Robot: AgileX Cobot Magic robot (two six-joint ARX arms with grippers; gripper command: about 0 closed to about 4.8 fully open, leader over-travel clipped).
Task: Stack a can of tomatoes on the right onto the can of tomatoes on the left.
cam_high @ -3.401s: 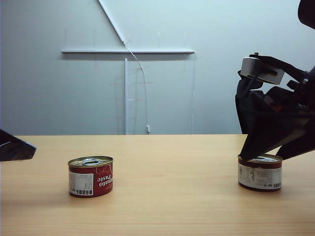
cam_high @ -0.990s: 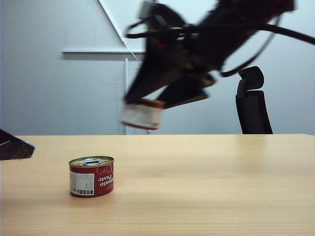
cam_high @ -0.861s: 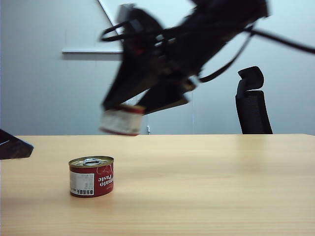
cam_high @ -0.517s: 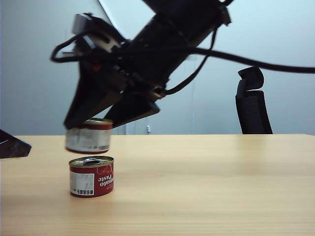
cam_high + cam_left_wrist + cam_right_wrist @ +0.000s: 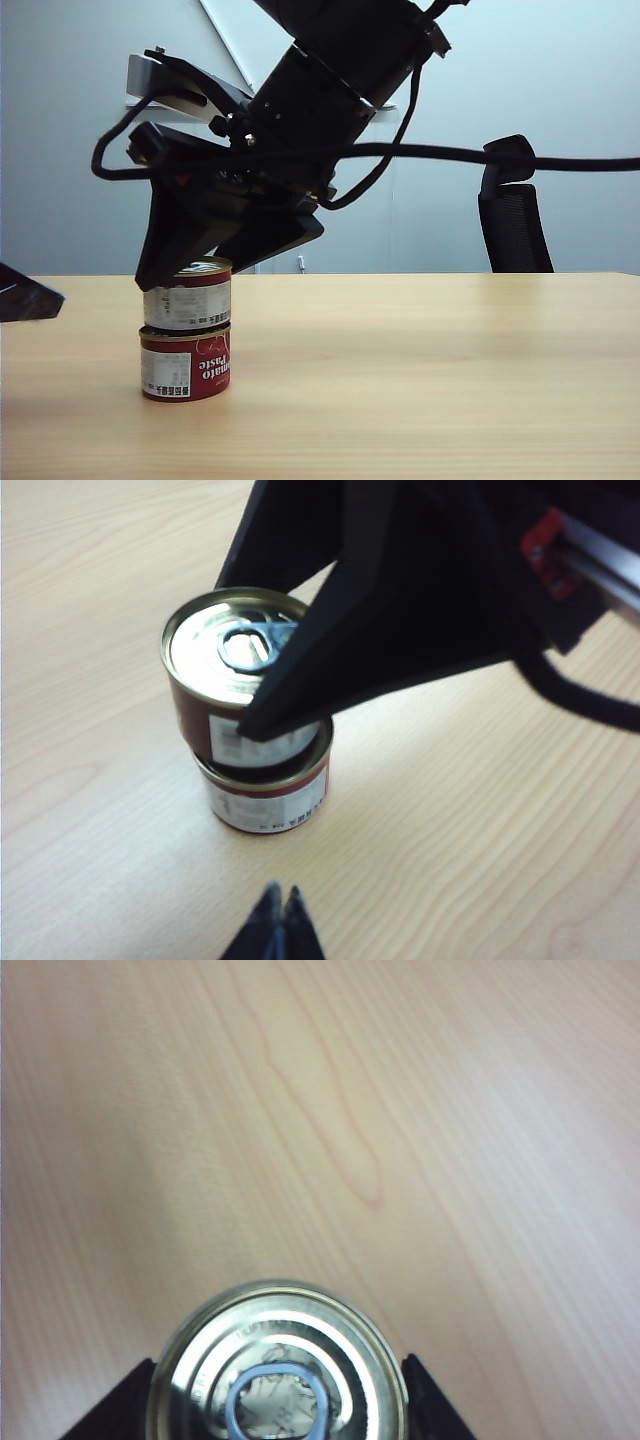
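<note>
The table (image 5: 420, 380) is bare wood apart from the stack near its left side. Over it hangs the right arm (image 5: 330, 90), big and black, reaching across from the right side to the left.

Right hand (image 5: 185, 275) is pinching the upper can (image 5: 187, 295) by its sides, fingers (image 5: 110, 1405) either side of the lid in the right wrist view. That can sits on the lower can (image 5: 185, 362), which stands upright on the table. From the left wrist view the upper can looks shifted a bit off-centre w/ respect to the lower rim, not squarely seated, and slightly tilted in the exterior view.

Left hand (image 5: 275, 925) is off to the side, low, near the stack but apart from it, fingertips pressed together, holding nothing.

Risks, as I judge them:
- If the right hand lets go while the can is off-centre or tilted, it may slide off the rim and tip.
- If the fingers drag on the label while pulling away, top can gets nudged, maybe both topple.
- Pressing down too hard could shove the lower can sideways.
</note>
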